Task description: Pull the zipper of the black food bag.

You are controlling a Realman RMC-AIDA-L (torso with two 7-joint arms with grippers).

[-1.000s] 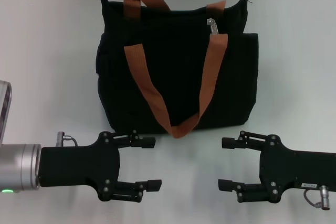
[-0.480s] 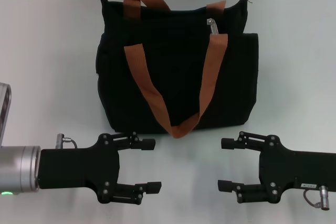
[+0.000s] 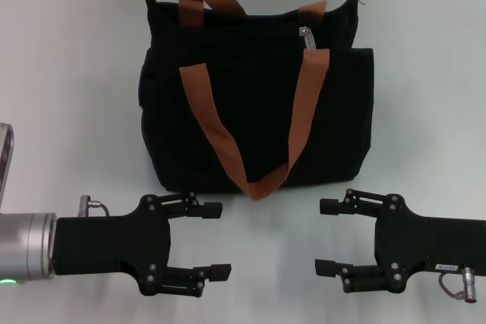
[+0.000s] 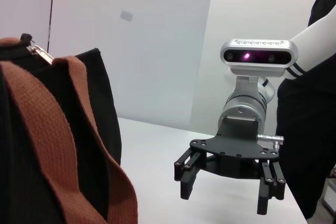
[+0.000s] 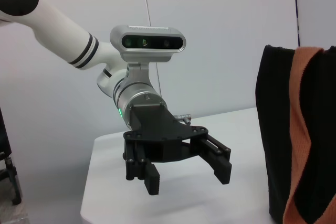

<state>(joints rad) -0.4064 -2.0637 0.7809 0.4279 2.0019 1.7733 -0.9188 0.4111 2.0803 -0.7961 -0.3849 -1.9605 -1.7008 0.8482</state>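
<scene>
The black food bag [image 3: 250,104] stands upright in the middle of the white table, with two orange-brown straps [image 3: 220,134] across it. The zipper [image 3: 307,36], a small silver pull tab, sits near the bag's far right top edge; it also shows in the left wrist view [image 4: 39,53]. My left gripper [image 3: 219,239] is open and empty, just in front of the bag's near left corner. My right gripper [image 3: 324,236] is open and empty, in front of the near right corner. Neither touches the bag.
The white table [image 3: 68,96] extends to both sides of the bag. A grey wall runs behind the table's far edge. The left wrist view shows the right gripper [image 4: 226,198] beside the bag [image 4: 31,145]; the right wrist view shows the left gripper [image 5: 188,179].
My left gripper has drifted slightly back towards the near left. The right gripper and the bag have not moved.
</scene>
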